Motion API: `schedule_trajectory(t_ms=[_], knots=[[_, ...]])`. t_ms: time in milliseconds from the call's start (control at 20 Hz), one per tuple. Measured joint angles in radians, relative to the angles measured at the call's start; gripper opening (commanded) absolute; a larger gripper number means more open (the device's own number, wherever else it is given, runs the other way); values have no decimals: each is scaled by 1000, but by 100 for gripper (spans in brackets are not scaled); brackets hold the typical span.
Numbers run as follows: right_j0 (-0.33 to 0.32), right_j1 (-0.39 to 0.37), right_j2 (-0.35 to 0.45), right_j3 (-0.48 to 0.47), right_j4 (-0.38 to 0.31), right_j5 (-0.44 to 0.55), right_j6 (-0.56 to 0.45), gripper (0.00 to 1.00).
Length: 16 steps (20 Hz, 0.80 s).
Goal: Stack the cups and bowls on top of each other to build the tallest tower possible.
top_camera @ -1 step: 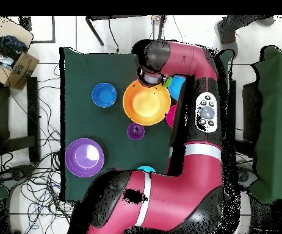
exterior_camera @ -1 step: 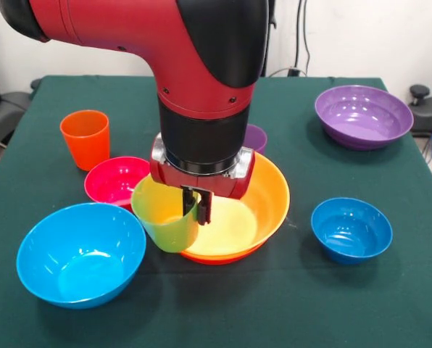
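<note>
A red and black robot gripper (exterior_camera @ -1 step: 199, 205) pinches the rim of a lime green tapered plastic cup (exterior_camera @ -1 step: 167, 215), jaws closed on its wall, beside the broad yellow-orange plastic bowl (exterior_camera @ -1 step: 270, 206).

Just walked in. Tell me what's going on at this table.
The red robot arm's gripper has one finger inside the rim of the lime green cup, seemingly gripping its wall, at the edge of the big yellow-orange bowl. Only that bowl is stacked yet, in an orange-red one: the orange cup, magenta bowl, sky-blue bowl, dark blue bowl and purple bowl sit separately on the green tablecloth.
</note>
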Motion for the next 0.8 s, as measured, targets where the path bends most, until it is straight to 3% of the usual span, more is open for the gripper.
schedule_trajectory(t_ms=[450,800], knots=[[9,-8,0,12,0,2,0,0],[20,-46,0,95,0,2,0,0]])
